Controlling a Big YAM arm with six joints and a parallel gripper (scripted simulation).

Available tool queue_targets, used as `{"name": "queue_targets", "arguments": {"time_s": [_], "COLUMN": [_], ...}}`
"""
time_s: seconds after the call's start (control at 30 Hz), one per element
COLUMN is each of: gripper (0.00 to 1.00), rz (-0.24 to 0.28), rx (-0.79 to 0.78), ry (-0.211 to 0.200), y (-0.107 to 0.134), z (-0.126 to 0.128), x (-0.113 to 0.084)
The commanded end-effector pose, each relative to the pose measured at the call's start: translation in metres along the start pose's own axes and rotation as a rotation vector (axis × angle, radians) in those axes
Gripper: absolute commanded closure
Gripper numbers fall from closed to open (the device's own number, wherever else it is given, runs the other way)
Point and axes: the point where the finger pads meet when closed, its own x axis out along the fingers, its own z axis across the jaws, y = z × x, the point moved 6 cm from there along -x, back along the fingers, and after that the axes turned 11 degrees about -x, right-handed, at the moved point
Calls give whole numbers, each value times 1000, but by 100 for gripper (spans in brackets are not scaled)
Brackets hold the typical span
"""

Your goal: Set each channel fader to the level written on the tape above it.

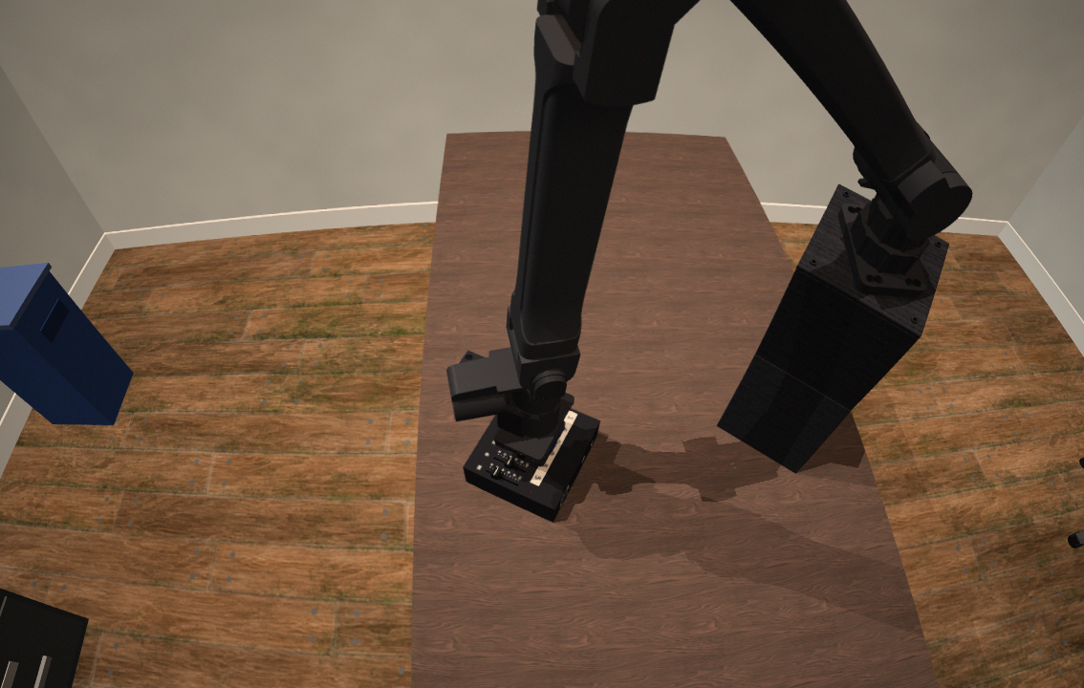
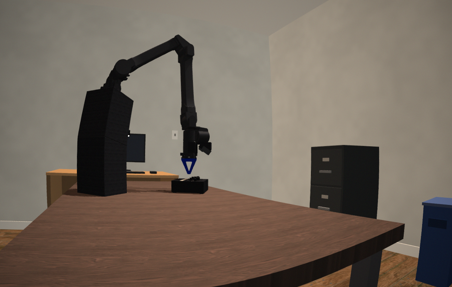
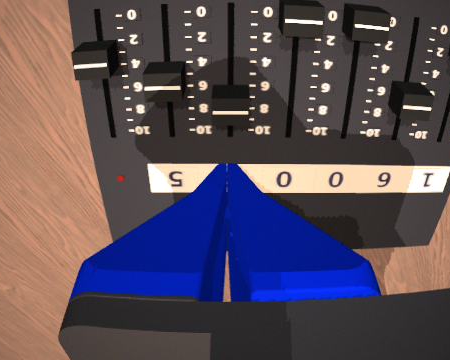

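Note:
The black lighting desk (image 1: 511, 498) (image 2: 189, 187) (image 3: 130, 202) stands on the table. My gripper (image 2: 188, 173) (image 3: 227, 179) is shut and empty, its tips over the tape (image 3: 310, 186), hiding one number. Upside down in the wrist view, the tape reads 5, hidden, 0, 0, 6, 1. From the left there, the master cap (image 3: 95, 57), above the red dot, is near 4. The second cap (image 3: 164, 77) is near 6, the third cap (image 3: 230, 100) near 8. The fourth cap (image 3: 301, 12) and fifth cap (image 3: 367, 17) are near 0, the sixth cap (image 3: 411, 97) around 7. The seventh is cut off.
The arm's black pedestal (image 1: 811, 359) (image 2: 101, 150) stands beside the desk on the table (image 1: 665, 598) (image 2: 185, 228). A blue bin (image 1: 50, 359) (image 2: 441, 246) and a dark cabinet (image 2: 361, 178) stand off the table. A monitor (image 2: 136, 148) is in the background.

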Motion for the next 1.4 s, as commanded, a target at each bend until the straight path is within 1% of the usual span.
{"name": "queue_targets", "arguments": {"time_s": [0.0,0.47,1.37], "gripper": [100,100,100], "rz": [-8,-4,-4], "rx": [3,2,2], "ry": [-2,0,0], "y": [-1,0,0], "z": [2,2,2], "x": [6,9,9]}}
